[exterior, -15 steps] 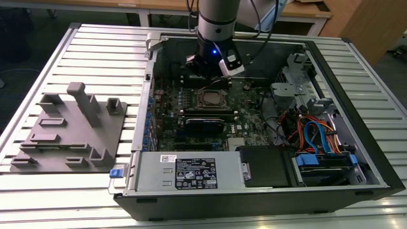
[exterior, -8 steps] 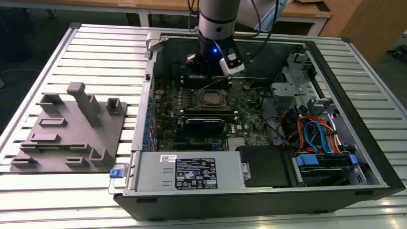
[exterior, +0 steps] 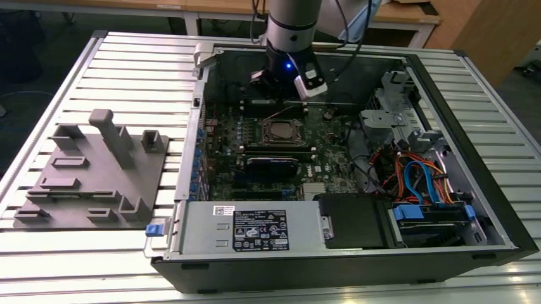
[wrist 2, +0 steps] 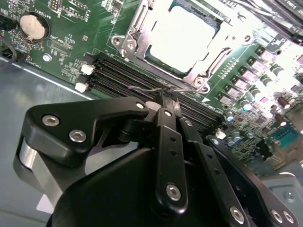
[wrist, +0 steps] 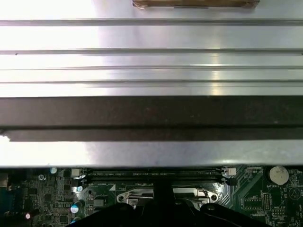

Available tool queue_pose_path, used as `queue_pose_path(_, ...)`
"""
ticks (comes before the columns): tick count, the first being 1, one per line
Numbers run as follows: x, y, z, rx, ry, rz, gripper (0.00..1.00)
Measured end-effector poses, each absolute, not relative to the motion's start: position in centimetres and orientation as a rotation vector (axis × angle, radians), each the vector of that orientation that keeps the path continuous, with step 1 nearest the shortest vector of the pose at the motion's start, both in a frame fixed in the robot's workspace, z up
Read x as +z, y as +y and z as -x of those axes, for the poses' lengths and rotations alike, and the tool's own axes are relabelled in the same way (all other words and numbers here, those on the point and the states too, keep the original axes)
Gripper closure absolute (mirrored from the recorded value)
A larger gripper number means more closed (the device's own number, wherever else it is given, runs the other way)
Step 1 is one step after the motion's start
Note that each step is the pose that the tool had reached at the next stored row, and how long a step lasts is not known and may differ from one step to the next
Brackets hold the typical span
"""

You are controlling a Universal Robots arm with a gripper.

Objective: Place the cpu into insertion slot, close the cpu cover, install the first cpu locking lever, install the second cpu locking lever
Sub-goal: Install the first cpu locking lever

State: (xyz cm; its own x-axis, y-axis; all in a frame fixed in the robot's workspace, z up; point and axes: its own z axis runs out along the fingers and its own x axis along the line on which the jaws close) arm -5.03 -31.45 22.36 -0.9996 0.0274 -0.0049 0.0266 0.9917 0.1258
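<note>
Over the motherboard (wrist 2: 71,52), gripper (wrist 2: 164,97) clamped on thin cpu locking lever (wrist 2: 142,88), beside cpu (wrist 2: 182,35) under lowered cpu cover (wrist 2: 134,28)

PC case (exterior: 495,209) lay open on slatted table (exterior: 127,69); fixture tray (exterior: 93,183) on table at the exterior view's left. Inside: motherboard (exterior: 338,142) on case floor, cpu (exterior: 282,131) mid-board, power supply box (exterior: 249,229) along near wall, cables (exterior: 414,174) & drive bay (exterior: 431,218) at the exterior view's right. In the second wrist view, gripper (wrist 2: 164,98) sat over RAM slots (wrist 2: 128,78), just beside cpu cover (wrist 2: 136,28).
</note>
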Motion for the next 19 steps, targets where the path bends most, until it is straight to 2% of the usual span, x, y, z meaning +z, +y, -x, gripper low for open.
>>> queue_pose_path(19,21.9,-31.2,3.5,0.188,3.129,-0.042,0.9)
